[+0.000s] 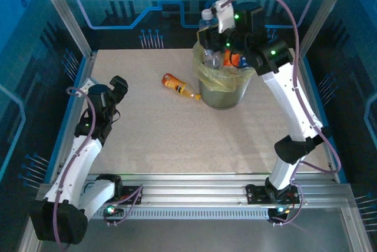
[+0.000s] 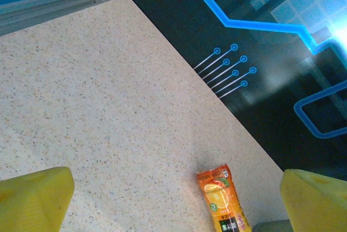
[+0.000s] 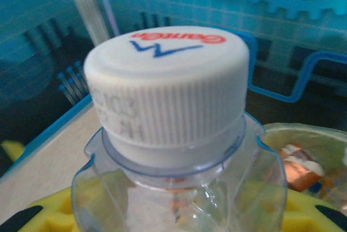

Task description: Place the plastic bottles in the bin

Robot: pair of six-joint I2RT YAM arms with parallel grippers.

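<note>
Right pincer (image 3: 179, 216) grips a white-capped clear bottle (image 3: 162, 156) over the bag-lined bin (image 1: 227, 96); left pincer (image 2: 173, 202) gapes wide above bare tabletop left of the orange bottle (image 2: 223, 199).

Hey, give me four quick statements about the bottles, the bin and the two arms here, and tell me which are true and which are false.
1. An orange bottle lies on the table beside the bin. True.
2. The right pincer is empty. False: the right pincer is shut on a clear white-capped bottle.
3. The left pincer is open with nothing in it. True.
4. The bin lies tipped over and holds nothing. False: it stands upright with several bottles inside.
</note>
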